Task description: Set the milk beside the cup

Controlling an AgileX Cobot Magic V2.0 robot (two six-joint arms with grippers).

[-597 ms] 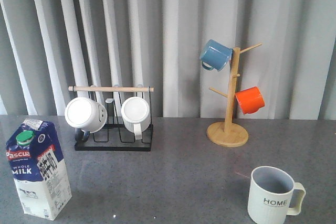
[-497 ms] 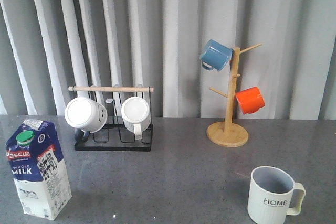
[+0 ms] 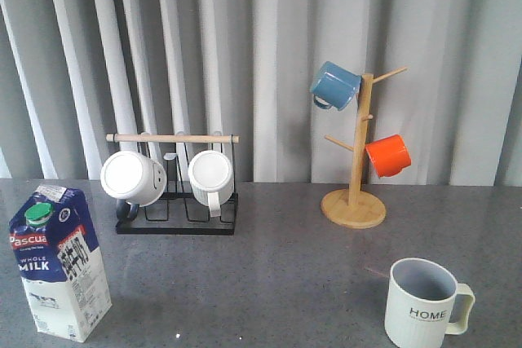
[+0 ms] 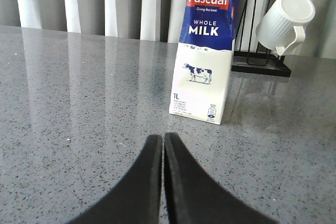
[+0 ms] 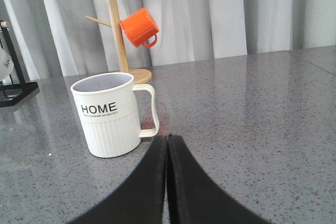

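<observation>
From the front, the milk (image 3: 59, 262) stands upright at the near left of the grey surface (image 3: 269, 275), well apart from the cup (image 3: 424, 303) at the near right; neither arm appears there. Only the wrist views show the left hand (image 4: 163, 142) and right hand (image 5: 168, 142), each closed on nothing, its fingers pressed together.

A: What stands at the rear of the grey speckled table (image 3: 269, 266)?

B: A black wire rack with a wooden top rail (image 3: 174, 181) holds 2 white mugs (image 3: 133, 178), bottoms facing forward.

A: And further right?

B: A bamboo mug tree on a round base (image 3: 355, 165) carries 1 blue mug (image 3: 333, 85) high and 1 orange mug (image 3: 387, 155) lower. Grey pleated curtains (image 3: 261, 55) hang behind.
</observation>
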